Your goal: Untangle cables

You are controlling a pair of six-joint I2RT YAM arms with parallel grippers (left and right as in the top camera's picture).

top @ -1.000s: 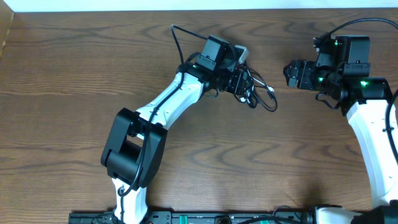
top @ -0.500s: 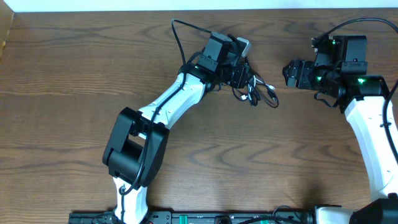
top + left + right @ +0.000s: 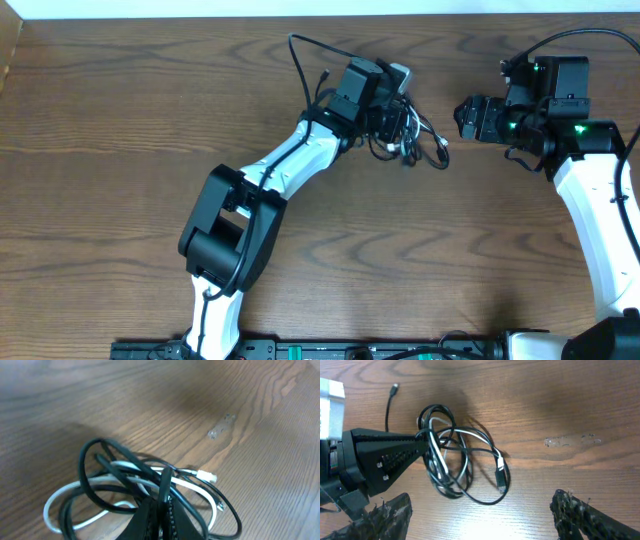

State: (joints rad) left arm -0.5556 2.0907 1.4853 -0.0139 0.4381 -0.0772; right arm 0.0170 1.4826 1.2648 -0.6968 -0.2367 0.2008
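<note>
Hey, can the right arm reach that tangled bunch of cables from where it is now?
Probably yes. The right gripper is open and faces the cables across bare table. The left gripper is shut on the bundle's far side, so the near loops are free.

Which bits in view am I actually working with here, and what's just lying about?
Part of the job:
- cables, black and white, tangled in one clump
- left gripper, shut on the clump
- right gripper, open, clear of the clump

Just there:
- pale scuff on the table
- arm wire, thick and black, attached to the left arm
</note>
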